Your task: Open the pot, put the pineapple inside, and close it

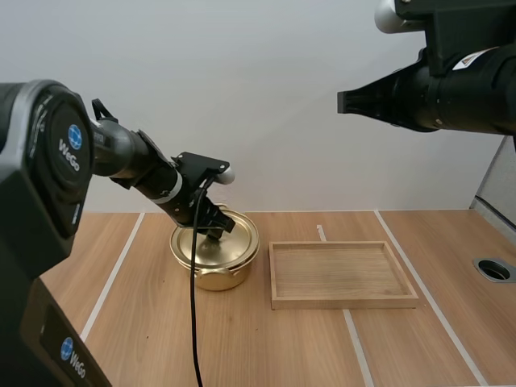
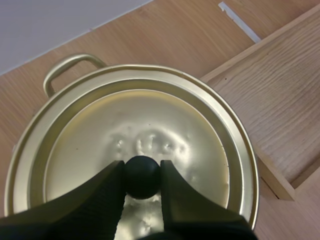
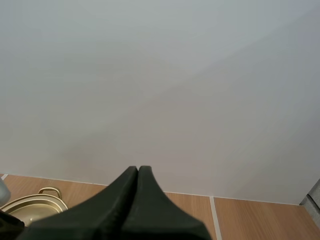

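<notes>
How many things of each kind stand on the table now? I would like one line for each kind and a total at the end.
Pot: 1
Lid: 1, on the pot, its black knob pinched by the left gripper
Wooden tray: 1
Total: 3

pot (image 1: 216, 278): gold, upright, on table (image 1: 161, 339) beside tray (image 1: 343, 302) | lid (image 2: 190, 130): gold, seated, black knob (image 2: 142, 176)
</notes>
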